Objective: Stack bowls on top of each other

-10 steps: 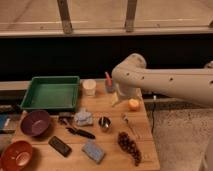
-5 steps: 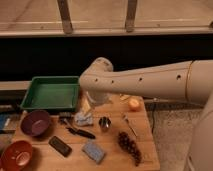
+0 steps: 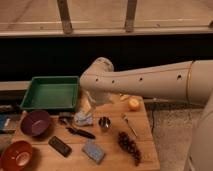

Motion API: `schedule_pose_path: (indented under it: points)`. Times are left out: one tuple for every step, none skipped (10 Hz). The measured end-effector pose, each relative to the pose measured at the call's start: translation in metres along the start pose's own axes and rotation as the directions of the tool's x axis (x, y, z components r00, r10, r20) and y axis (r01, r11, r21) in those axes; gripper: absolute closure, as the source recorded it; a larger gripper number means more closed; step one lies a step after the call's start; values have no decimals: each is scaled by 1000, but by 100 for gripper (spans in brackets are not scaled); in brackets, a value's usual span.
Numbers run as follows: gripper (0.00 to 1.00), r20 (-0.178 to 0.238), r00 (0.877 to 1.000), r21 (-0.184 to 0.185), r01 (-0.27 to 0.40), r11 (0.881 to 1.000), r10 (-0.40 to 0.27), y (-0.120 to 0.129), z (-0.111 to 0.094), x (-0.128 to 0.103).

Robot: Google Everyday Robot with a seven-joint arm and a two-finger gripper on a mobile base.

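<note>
Arm has swung left toward the bowls; nothing stacked yet.
The gripper (image 3: 91, 104) has moved from just right of the table's (image 3: 147, 152) centre to hang still beside the green tray (image 3: 50, 93); open or closed, I cannot tell. The purple bowl (image 3: 35, 122) and orange bowl (image 3: 17, 156) sit apart at the left end, unmoved.
</note>
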Motion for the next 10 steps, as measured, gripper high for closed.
schedule_pose_path:
  points:
    - [20,8,1000,-2,4,1000,-4,2,-2,0]
    - [20,14,1000,-9,23,1000,-23,9,-1,-4]
    - [20,21,998,-18,53,998,-53,23,0,-12]
    - [20,27,996,-23,86,996,-86,38,1,-20]
    - [20,30,991,-35,129,991,-128,60,3,-31]
    - [20,35,983,-49,183,982,-181,89,5,-42]
    - [20,37,972,-64,232,971,-230,116,8,-50]
    - [20,40,957,-94,291,952,-289,150,12,-57]
    - [20,44,937,-129,349,928,-346,185,17,-58]
    - [20,49,920,-159,392,906,-390,211,21,-55]
